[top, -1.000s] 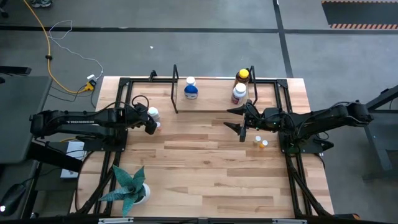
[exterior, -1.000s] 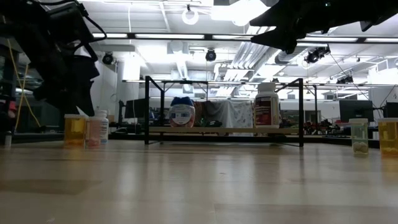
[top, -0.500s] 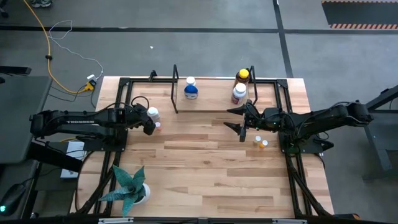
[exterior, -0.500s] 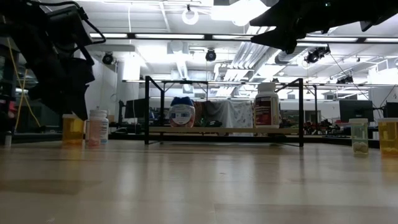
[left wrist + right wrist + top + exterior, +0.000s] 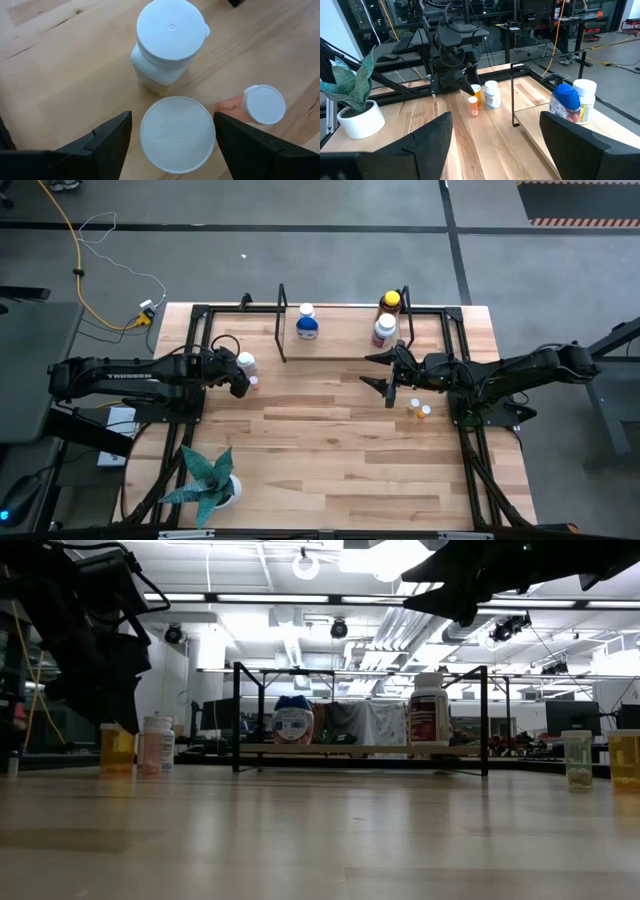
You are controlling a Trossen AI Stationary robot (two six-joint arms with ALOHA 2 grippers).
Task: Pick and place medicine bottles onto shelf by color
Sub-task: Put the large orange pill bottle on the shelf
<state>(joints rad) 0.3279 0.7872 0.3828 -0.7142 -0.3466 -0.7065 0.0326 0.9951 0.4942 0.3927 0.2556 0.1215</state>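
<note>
Near the table's left edge stand three medicine bottles: a white one (image 5: 170, 35), a tiny orange vial (image 5: 263, 104), and a yellow one (image 5: 117, 750) with a wide white cap (image 5: 177, 132). My left gripper (image 5: 172, 135) points steeply down over that cap, open, one finger on each side; I cannot tell whether either touches it. My right gripper (image 5: 388, 378) hangs open in the air in front of the shelf (image 5: 345, 345). On the shelf stand a blue-capped bottle (image 5: 307, 323), a white bottle (image 5: 384, 330) and an amber bottle with a yellow cap (image 5: 390, 302).
Two small vials (image 5: 418, 410) stand on the table below my right arm. A potted green plant (image 5: 208, 480) sits at the near left corner. Black frame bars run along the table's left and right sides. Bare wood lies in the middle and near part.
</note>
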